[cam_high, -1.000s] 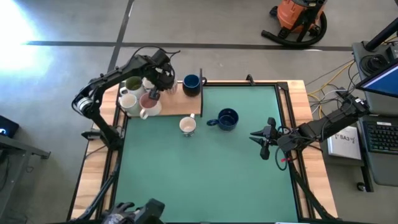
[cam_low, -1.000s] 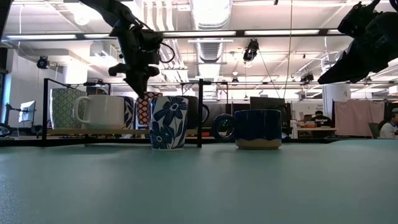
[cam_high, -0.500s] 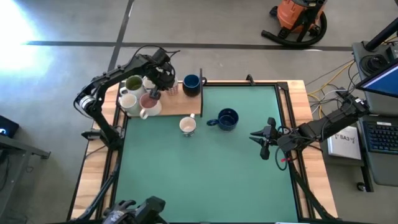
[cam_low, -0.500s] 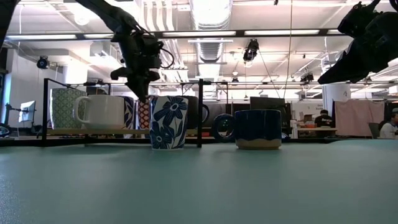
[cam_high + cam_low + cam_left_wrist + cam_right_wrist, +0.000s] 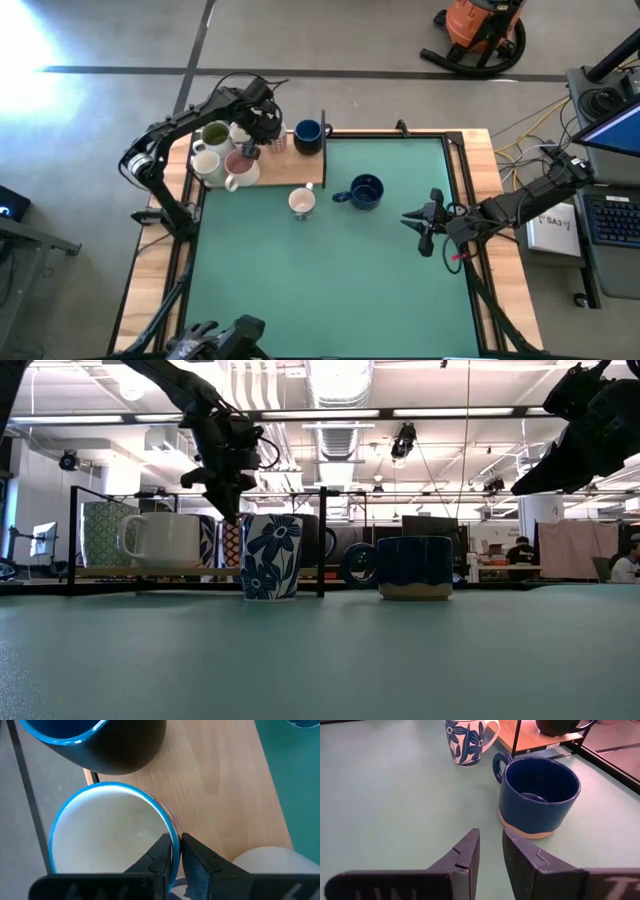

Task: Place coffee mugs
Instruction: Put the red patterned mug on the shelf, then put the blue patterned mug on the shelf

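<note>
Several coffee mugs stand on a wooden board (image 5: 290, 165) at the table's far left: an olive-green-inside mug (image 5: 214, 135), a pink-inside mug (image 5: 240, 162), white mugs (image 5: 205, 162) and a dark navy mug (image 5: 308, 133). My left gripper (image 5: 262, 128) is over the board, shut on a blue-rimmed mug with a white inside (image 5: 110, 835). On the green mat stand a flowered white mug (image 5: 302, 203) and a navy mug (image 5: 366, 191). My right gripper (image 5: 418, 222) hovers open to the right of the navy mug (image 5: 537, 795). My left gripper pinches the blue-rimmed mug's rim (image 5: 172, 834), one finger (image 5: 161, 855) inside the mug and the other outside. The fingers come from above, slanting steeply down. The mug is upright, its mouth up, between the navy mug and a white mug on the board.
A black rack frame with an upright post (image 5: 322, 540) edges the board. The green mat (image 5: 320, 290) stretches from the two loose mugs to the near edge. Off the table sit an orange vacuum (image 5: 480, 30) and a keyboard (image 5: 610, 215).
</note>
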Robot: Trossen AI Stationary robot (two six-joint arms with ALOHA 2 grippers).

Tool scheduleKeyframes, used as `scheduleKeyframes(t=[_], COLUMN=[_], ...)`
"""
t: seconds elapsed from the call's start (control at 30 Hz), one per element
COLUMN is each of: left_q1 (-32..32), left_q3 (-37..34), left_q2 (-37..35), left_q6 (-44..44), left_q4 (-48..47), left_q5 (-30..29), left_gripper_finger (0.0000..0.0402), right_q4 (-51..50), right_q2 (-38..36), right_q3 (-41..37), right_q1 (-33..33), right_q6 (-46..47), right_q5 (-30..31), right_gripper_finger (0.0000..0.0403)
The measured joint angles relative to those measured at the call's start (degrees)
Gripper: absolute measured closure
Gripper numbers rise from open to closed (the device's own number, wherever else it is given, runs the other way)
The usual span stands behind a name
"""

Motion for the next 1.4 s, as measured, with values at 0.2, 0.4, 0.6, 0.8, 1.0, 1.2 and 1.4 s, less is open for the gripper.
scheduleKeyframes(t=[0.2,0.4,0.6,0.8,1.0,1.2,1.4], left_q1=[0.00,0.00,0.00,-0.18,-1.02,-4.73,-10.69], left_q3=[0.00,0.00,0.98,2.12,2.12,2.12,2.05], left_q2=[-0.02,-0.09,-1.30,-2.22,-4.69,-7.96,-9.33], left_q6=[-0.03,-0.03,-0.46,-2.19,-3.57,-4.52,-10.39], left_q4=[-0.01,-0.01,-0.36,-2.53,-5.96,-6.95,-7.66], left_q5=[0.11,0.08,0.07,0.45,3.98,4.02,3.98], left_gripper_finger=[0.0358,0.0342,0.0340,0.0340,0.0340,0.0340,0.0340], right_q4=[0.00,-0.01,0.01,0.00,0.00,0.01,-0.01], right_q2=[0.00,0.00,0.00,0.00,0.00,0.00,0.00], right_q3=[0.00,0.00,0.00,0.00,0.00,0.00,0.00], right_q1=[-0.01,0.01,-0.01,0.01,0.00,-0.01,0.01], right_q6=[0.00,0.00,0.00,0.00,-0.01,0.00,-0.02], right_q5=[-0.01,0.00,-0.02,-0.01,0.00,0.00,0.00], right_gripper_finger=[0.0325,0.0318,0.0325,0.0330,0.0322,0.0317,0.0316])
